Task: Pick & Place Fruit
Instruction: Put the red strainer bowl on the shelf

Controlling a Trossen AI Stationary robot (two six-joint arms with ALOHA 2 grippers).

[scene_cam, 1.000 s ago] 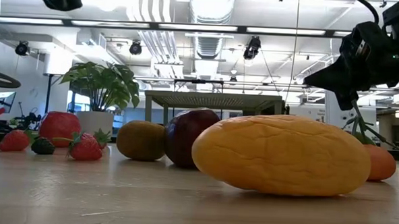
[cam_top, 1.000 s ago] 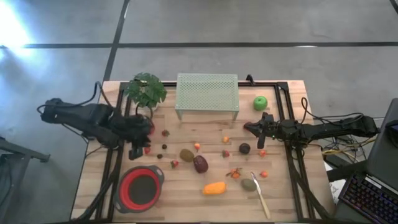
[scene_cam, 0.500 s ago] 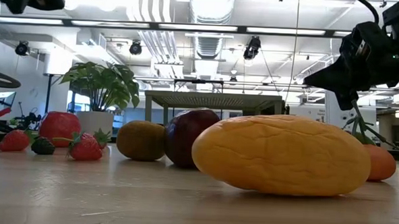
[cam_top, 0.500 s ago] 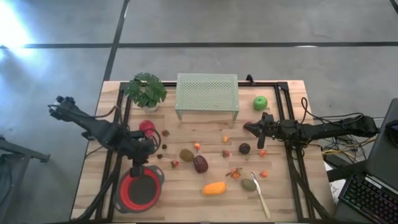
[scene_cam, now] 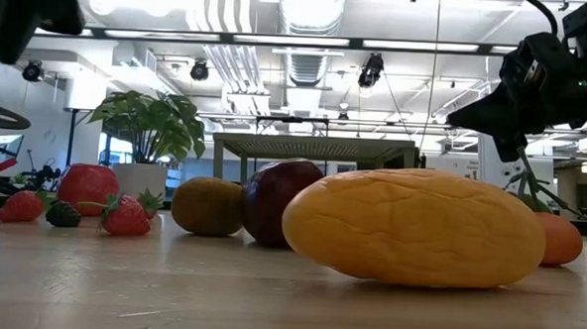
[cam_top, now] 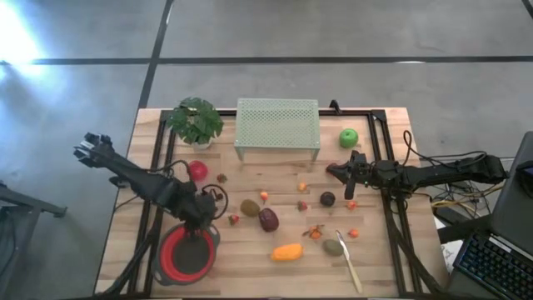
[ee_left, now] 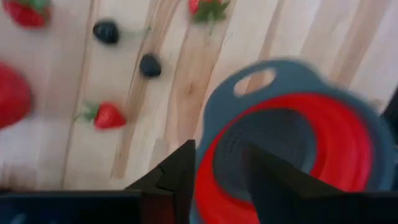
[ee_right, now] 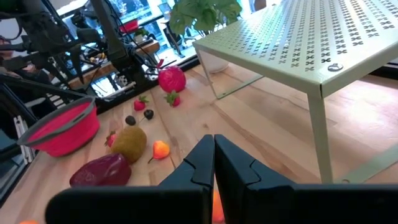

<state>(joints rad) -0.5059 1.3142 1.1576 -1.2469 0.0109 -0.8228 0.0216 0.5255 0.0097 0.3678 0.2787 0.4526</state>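
My left claw (cam_top: 202, 218) hovers over bowl (cam_top: 188, 252) rim, fingers part open, empty. Strawberry (ee_left: 108, 116) beside bowl, nearest my left claw. Right claw (cam_top: 333, 171) shut, empty, well apart from bowl.

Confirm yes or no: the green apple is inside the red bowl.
No, in the high view the green apple lies on the table beside the mesh stand, across from the red bowl.

No legible text or labels anywhere
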